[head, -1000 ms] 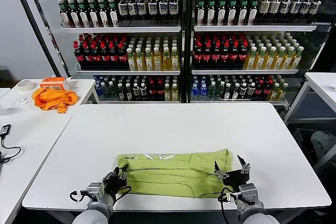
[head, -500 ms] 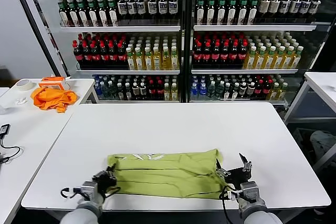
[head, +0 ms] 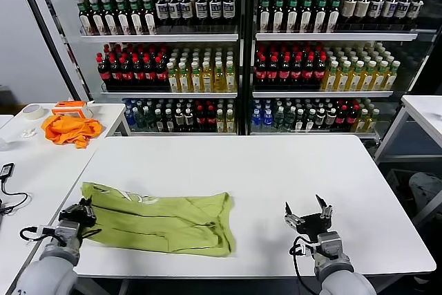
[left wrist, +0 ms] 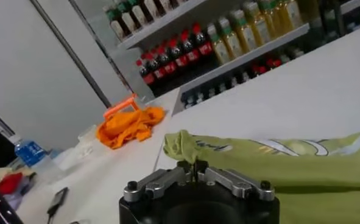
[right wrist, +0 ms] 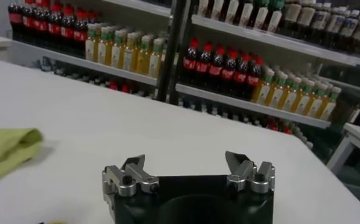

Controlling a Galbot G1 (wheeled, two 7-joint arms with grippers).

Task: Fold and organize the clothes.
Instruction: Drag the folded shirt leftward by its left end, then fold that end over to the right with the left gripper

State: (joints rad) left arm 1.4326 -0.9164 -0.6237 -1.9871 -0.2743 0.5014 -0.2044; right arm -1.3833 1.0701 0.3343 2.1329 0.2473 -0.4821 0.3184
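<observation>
The clothes are one lime T-shirt [head: 162, 220], lying folded in a long band on the left half of the white table [head: 276, 170], its white print partly showing near the left end. My left gripper [head: 84, 211] sits at the table's left edge, shut on the shirt's left corner. In the left wrist view the left gripper [left wrist: 195, 168] pinches a bunched bit of the T-shirt [left wrist: 307, 167]. My right gripper [head: 304, 213] hovers open over bare table, well right of the shirt. The right wrist view shows the right gripper [right wrist: 186, 165] empty, with the T-shirt [right wrist: 6, 149] off to one side.
A bright orange cloth [head: 69, 130] and a tape roll [head: 32, 110] lie on the side table at the far left. A black cable [head: 12, 202] runs along that table. Glass-door fridges of bottles [head: 238, 46] stand behind. Another white table [head: 425, 110] is at the right.
The left gripper closed on the shirt's left end and pulled it leftward across the table. The shirt slid away from the right gripper, which stayed open in place.
</observation>
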